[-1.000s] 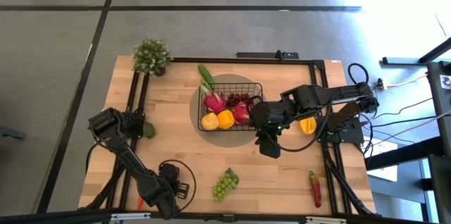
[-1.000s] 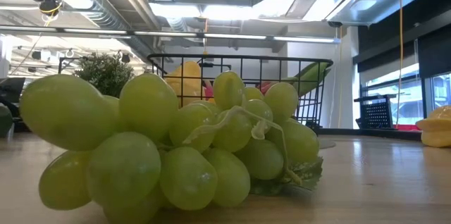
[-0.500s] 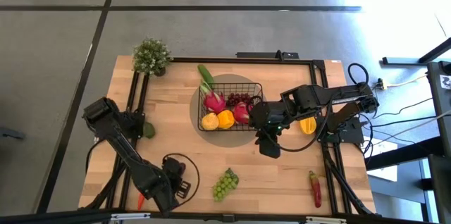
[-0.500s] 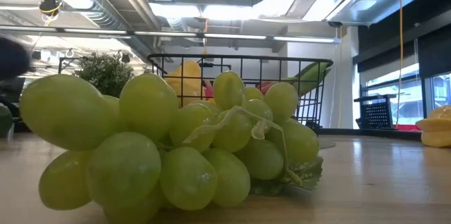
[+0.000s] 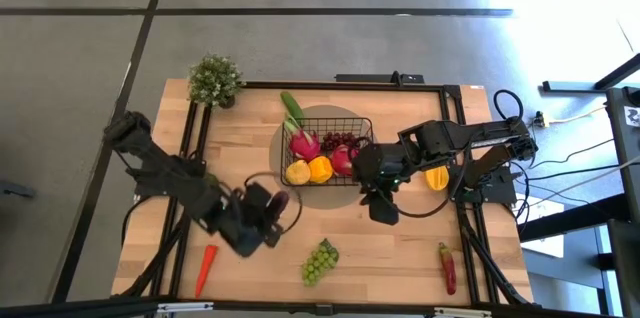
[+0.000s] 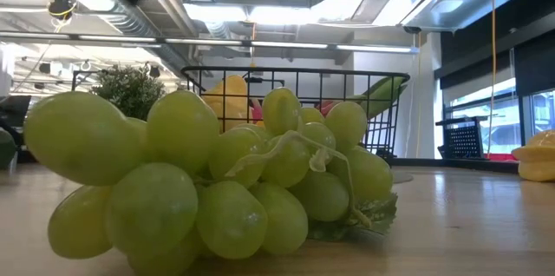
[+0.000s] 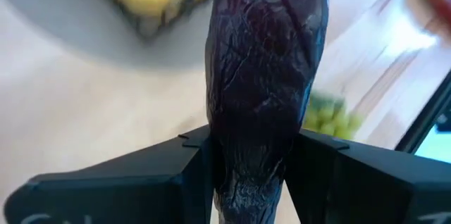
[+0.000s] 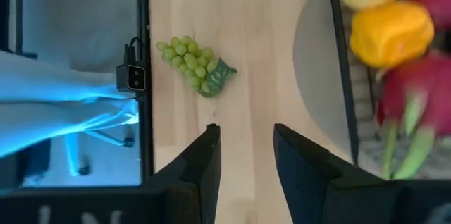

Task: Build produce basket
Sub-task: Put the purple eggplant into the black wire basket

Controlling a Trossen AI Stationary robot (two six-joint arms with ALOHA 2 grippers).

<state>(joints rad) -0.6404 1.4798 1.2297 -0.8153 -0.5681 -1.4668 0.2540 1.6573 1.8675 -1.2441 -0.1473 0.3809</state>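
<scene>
The left gripper (image 5: 268,210) is clamped on the purple eggplant (image 7: 264,76): in the left wrist view both fingers press its sides, w/ the long axis running straight out ahead of them. In the high view it sits over bare table, just near-left of the basket (image 5: 365,130), so the coming move looks like a short carry far and right over the near-left corner. Basket already holds two dragon fruits (image 5: 304,144), purple grapes (image 5: 340,140), a lemon (image 5: 297,172), a yellow pepper (image 5: 320,168) and a cucumber (image 5: 290,106) leaning out over the far-left rim. The near-left corner is crowded w/ lemon + pepper, so the eggplant probably needs to go in on top or toward the far-right part; can't tell how much free mesh is left. The right gripper (image 5: 383,206) hovers just off the basket's near-right corner, fingers apart and empty in the right wrist view; the right arm lies along the basket's right side, so approach from the left stays free, but the two grippers are near each other. Still on the table: green grapes (image 5: 319,260) near centre, carrot (image 5: 205,268) near left, chili (image 5: 447,267) near right, a yellow-orange item (image 5: 437,177) by the right arm. The potted plant (image 5: 214,80) stands at the far left, well out of the way.
</scene>
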